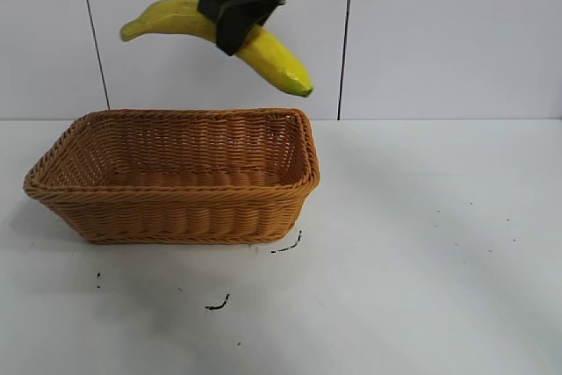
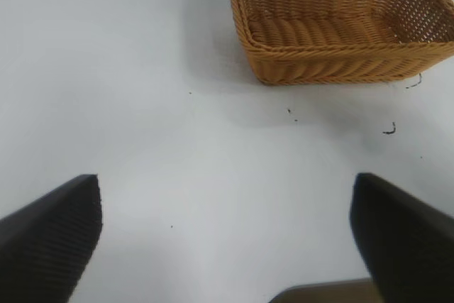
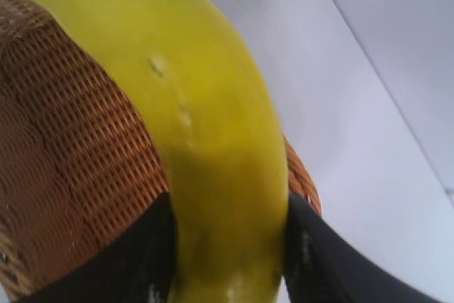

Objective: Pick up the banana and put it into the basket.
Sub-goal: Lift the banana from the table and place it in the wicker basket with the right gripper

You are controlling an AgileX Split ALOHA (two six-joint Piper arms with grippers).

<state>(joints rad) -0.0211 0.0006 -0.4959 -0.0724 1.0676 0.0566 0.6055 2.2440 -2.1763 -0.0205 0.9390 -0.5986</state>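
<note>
High above the basket (image 1: 176, 177) hangs the long yellow banana (image 1: 272, 59), with my right gripper (image 1: 235, 19) shut on its middle. Its greenish end points down to the right, over the basket's right end. In the right wrist view the banana (image 3: 206, 125) fills the space between both black fingers (image 3: 323, 253), with the basket's weave (image 3: 64, 147) below it. The tan wicker basket holds nothing. My left gripper (image 2: 227, 196) is open over bare table, off to one side of the basket (image 2: 340, 26), and does not show in the exterior view.
The white table (image 1: 421, 243) carries a few small dark marks (image 1: 218, 305) in front of the basket. A white panelled wall (image 1: 439, 32) stands behind.
</note>
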